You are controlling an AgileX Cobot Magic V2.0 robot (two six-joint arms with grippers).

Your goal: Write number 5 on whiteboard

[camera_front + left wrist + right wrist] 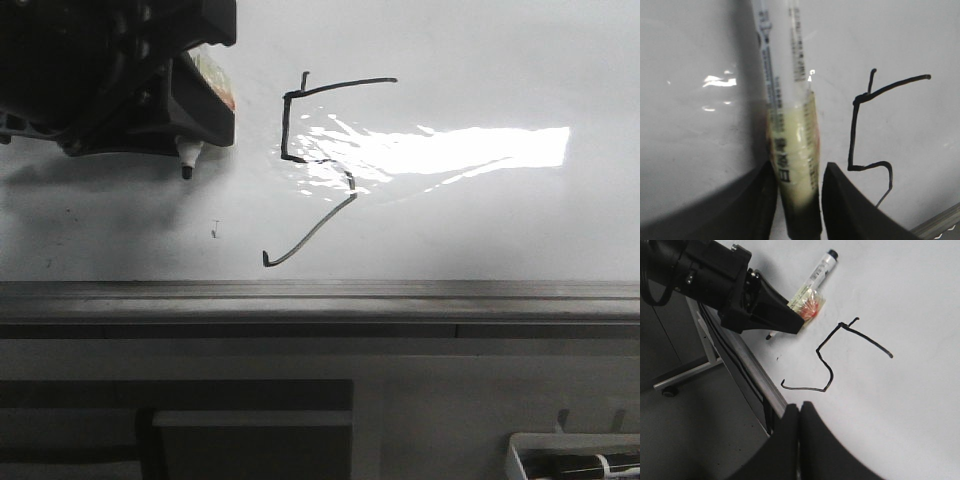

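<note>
Number 5 (318, 170) stands complete on the whiteboard (500, 220), beside my left claw (799, 200). That claw grips the marker (790, 150); my right claw (799, 440) is closed, empty. Next: lift clear, retract.

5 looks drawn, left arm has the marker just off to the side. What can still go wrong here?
1. The marker tip in the left gripper hangs close above the whiteboard; a dip could leave a stray mark.
2. It sits beside the number 5; a sweep across could smear fresh ink.
3. Glare over the 5's middle may confuse visual checks.
</note>
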